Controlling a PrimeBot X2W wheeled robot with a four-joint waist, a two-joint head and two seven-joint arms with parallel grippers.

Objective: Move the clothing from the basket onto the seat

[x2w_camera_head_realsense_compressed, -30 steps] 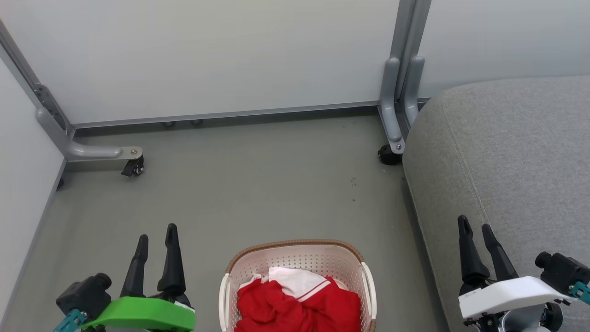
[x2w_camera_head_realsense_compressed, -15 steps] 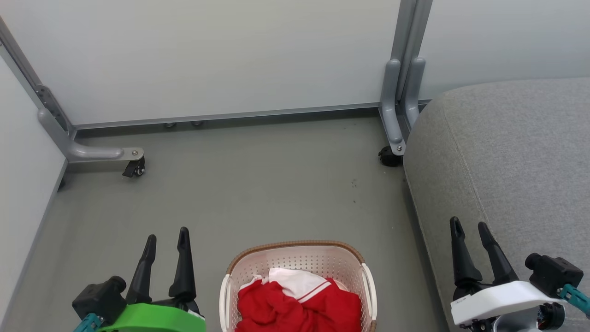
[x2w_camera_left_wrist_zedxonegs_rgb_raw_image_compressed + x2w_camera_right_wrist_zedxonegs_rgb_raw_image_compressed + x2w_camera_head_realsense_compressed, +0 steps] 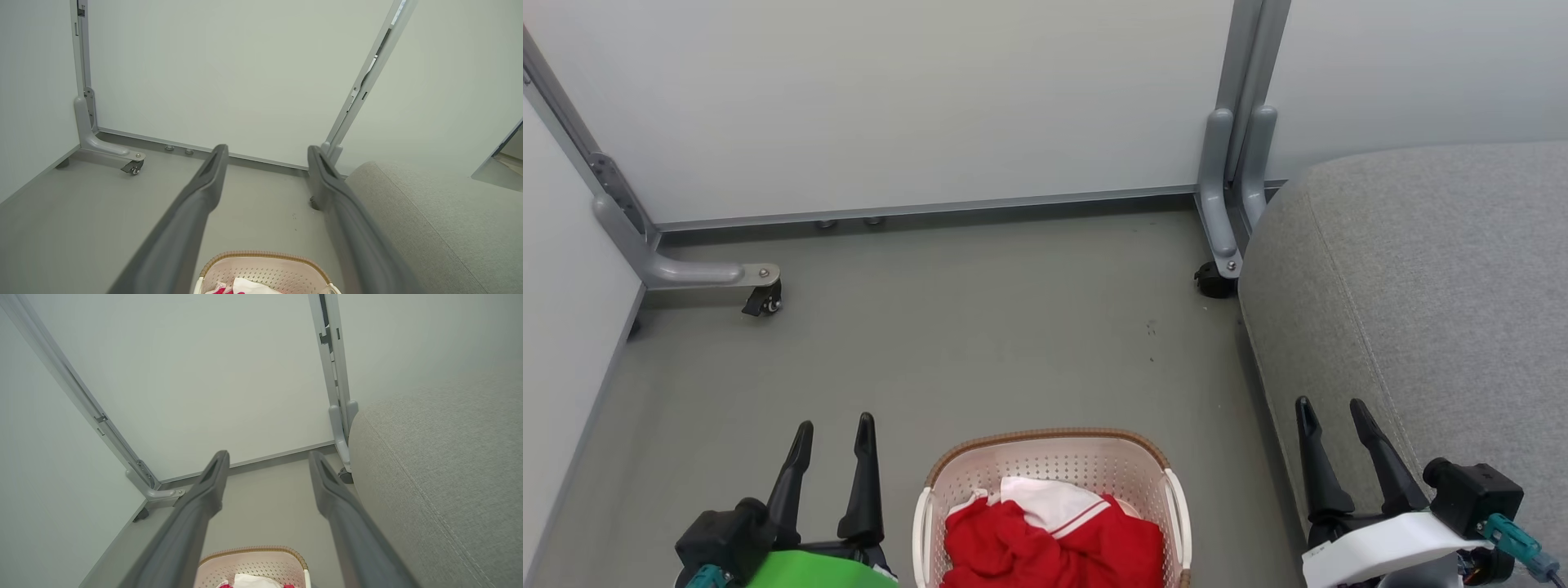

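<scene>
Clothing [image 3: 1049,539] lies heaped in the basket [image 3: 1045,457] on the floor, beside the seat [image 3: 1421,278]. Left pincer [image 3: 833,429] and right pincer [image 3: 1327,408] flank the basket, both spread and empty, apparently staged for the first reach.

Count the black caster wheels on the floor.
2. Left caster under the grey frame foot; right caster at the far corner of the seat. More may be hidden.
</scene>
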